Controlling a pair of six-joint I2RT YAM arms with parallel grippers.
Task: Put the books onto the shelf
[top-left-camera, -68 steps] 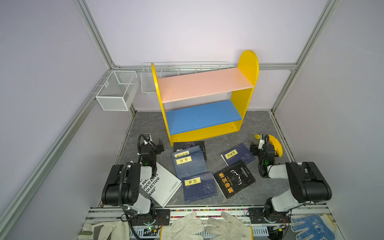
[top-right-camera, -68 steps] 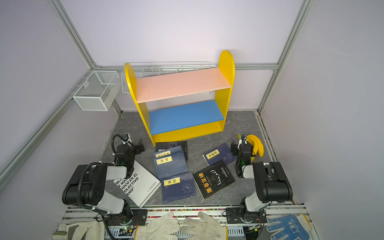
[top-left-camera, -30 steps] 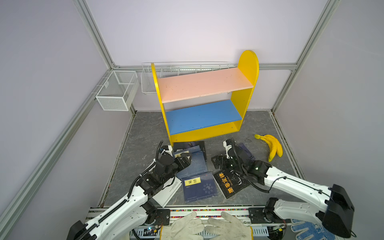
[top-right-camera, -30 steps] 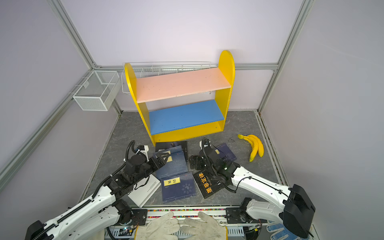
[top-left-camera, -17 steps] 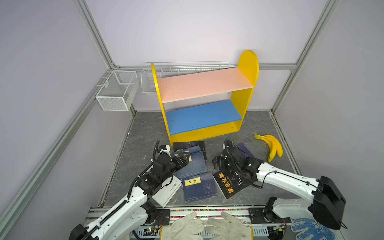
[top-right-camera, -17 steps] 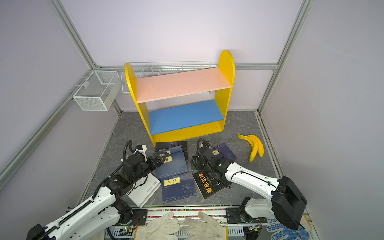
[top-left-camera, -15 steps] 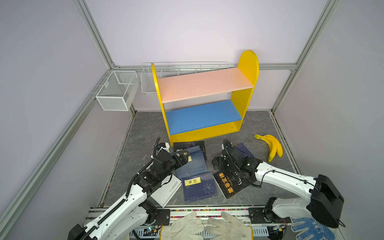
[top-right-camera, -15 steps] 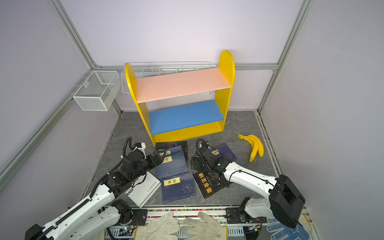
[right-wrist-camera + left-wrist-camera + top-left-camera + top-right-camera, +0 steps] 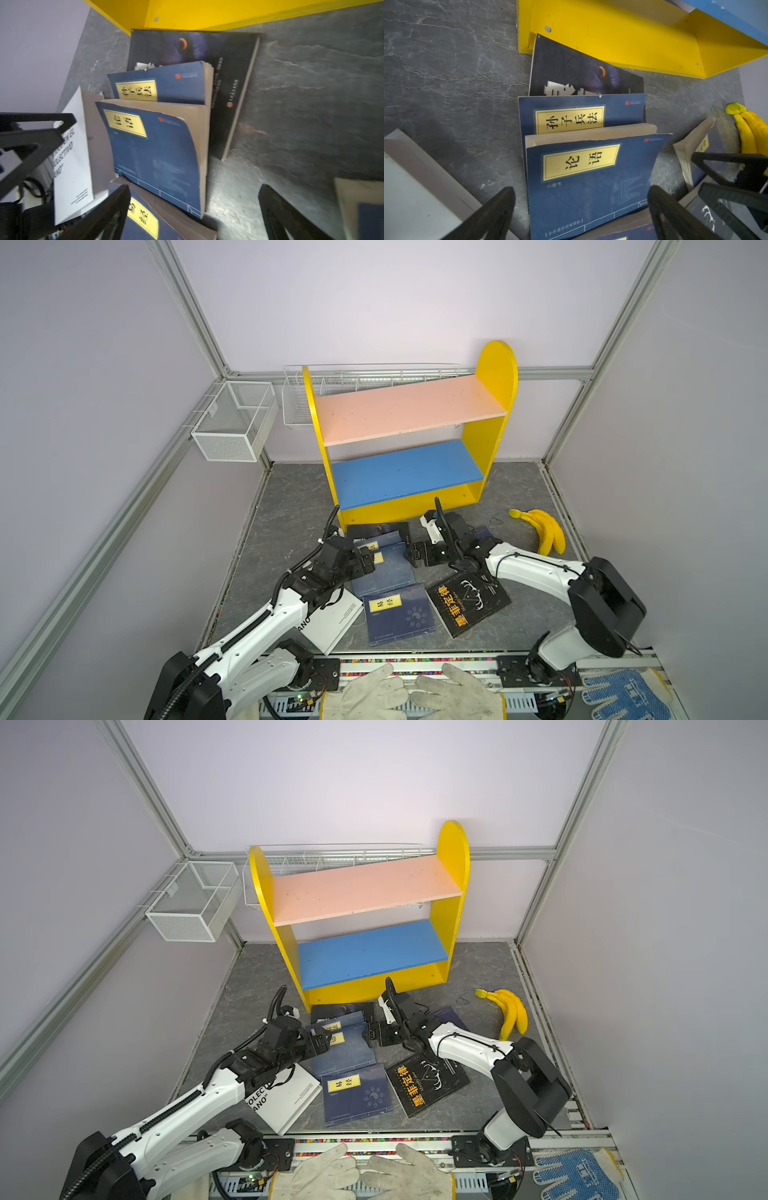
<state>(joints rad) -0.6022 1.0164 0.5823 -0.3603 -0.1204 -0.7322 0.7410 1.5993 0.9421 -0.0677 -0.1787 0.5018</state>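
Note:
The yellow shelf [image 9: 496, 364] [image 9: 453, 844] stands at the back, with nothing on its pink and blue boards. The books lie on the floor before it: overlapping navy ones [image 9: 386, 572] [image 9: 583, 162] [image 9: 158, 149], a black one by the shelf foot [image 9: 378, 529] [image 9: 228, 83], a black one with a yellow title [image 9: 467, 605], a white one [image 9: 332, 622] and a navy one under the right arm [image 9: 482, 533]. My left gripper [image 9: 368, 562] [image 9: 581, 190] is open over the navy pile's left edge. My right gripper [image 9: 415, 553] [image 9: 194, 187] is open at its right edge. Neither holds anything.
A bunch of bananas [image 9: 544, 531] lies on the floor at the right. White wire baskets [image 9: 232, 423] hang on the left wall and behind the shelf. Work gloves [image 9: 411, 695] and a blue dotted glove [image 9: 623, 697] lie along the front rail.
Both arms have unfolded from the sides and reached in to the navy pile. Over the last second they edged closer to it, and the right jaws spread slightly wider.

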